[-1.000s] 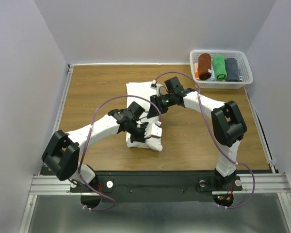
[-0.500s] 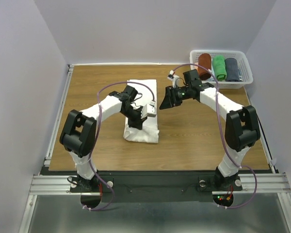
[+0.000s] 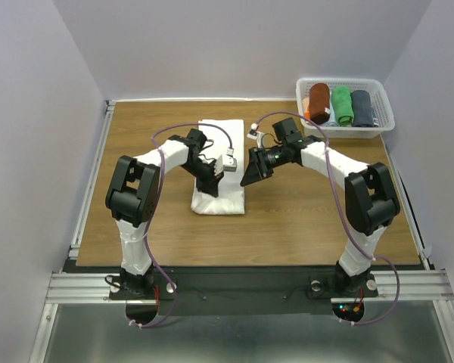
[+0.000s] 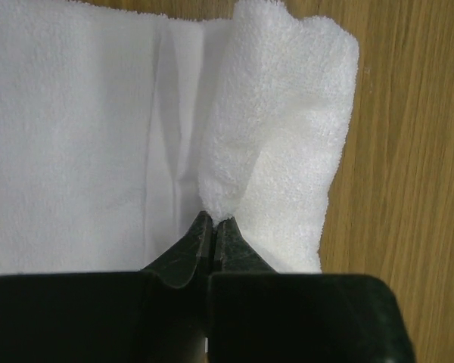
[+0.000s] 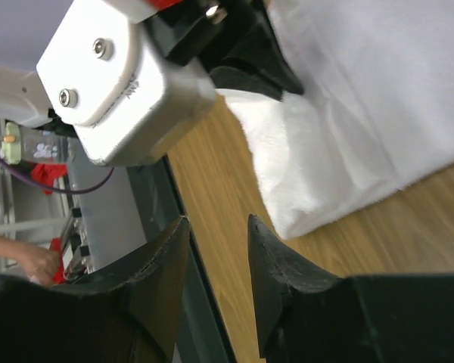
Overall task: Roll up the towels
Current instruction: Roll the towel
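The white towel (image 3: 221,144) lies lengthwise on the wooden table, its near end folded over into a thick lump (image 4: 287,136). My left gripper (image 3: 211,184) is over that near part and is shut on a pinch of the white towel (image 4: 214,219). My right gripper (image 3: 248,180) hangs open and empty just off the towel's right edge (image 5: 218,223); the white towel (image 5: 348,113) and the left gripper's body (image 5: 129,83) show beyond its jaws. The dark slate towel (image 3: 361,108) lies rolled in the basket.
A white plastic basket (image 3: 386,117) stands at the back right corner. It holds a rust-brown roll (image 3: 318,102) and a green roll (image 3: 341,106) beside the slate one. Grey walls close in the table on three sides.
The left arm has drawn back and its gripper moved farther up the towel, carrying the near end with it. The right gripper left the towel, swung right, then came back to its right edge.
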Available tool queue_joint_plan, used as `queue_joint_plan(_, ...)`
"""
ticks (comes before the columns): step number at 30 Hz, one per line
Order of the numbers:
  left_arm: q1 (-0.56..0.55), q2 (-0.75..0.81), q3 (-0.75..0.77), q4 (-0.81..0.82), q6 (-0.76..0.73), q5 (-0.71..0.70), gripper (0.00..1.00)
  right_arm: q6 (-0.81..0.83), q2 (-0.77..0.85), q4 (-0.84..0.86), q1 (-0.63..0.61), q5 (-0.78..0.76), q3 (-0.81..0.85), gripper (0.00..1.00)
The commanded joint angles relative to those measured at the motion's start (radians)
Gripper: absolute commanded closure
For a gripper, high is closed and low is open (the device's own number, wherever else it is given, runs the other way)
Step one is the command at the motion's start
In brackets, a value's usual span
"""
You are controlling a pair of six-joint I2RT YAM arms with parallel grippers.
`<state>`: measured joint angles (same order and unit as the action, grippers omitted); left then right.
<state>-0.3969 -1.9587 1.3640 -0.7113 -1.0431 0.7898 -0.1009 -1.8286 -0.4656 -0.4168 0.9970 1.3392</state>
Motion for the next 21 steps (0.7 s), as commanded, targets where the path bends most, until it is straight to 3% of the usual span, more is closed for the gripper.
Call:
queue_joint_plan(1, 0.013, -0.006, 0.050, -0.042, -0.031, 0.037, 0.95, 0.010, -0.029, 0.012, -0.065, 0.062, 0.025, 0.59)
queue_joint_plan(8, 0.033, -0.042, 0.089, -0.056, -0.031, 0.054, 0.93, -0.023, -0.136, 0.064, -0.116, -0.024, -0.005, 0.66)
queue_joint_plan(11, 0.044, -0.042, 0.095, -0.066, -0.029, 0.052, 0.86, -0.043, -0.192, 0.087, -0.116, -0.127, -0.025, 0.67)
queue_joint_plan(12, 0.047, -0.031, 0.093, -0.065, -0.026, 0.046, 0.71, -0.062, -0.207, 0.093, -0.116, -0.155, -0.026, 0.68)
queue_joint_plan(13, 0.053, -0.023, 0.089, -0.062, -0.021, 0.031, 0.63, -0.062, -0.219, 0.093, -0.116, -0.182, -0.026, 0.68)
queue_joint_plan(17, 0.107, 0.055, 0.032, -0.040, -0.044, -0.033, 0.38, -0.080, -0.262, 0.087, -0.116, -0.259, -0.012, 0.68)
queue_joint_plan(21, 0.151, 0.133, -0.037, -0.024, -0.112, -0.128, 0.22, -0.085, -0.267, 0.085, -0.116, -0.313, -0.021, 0.68)
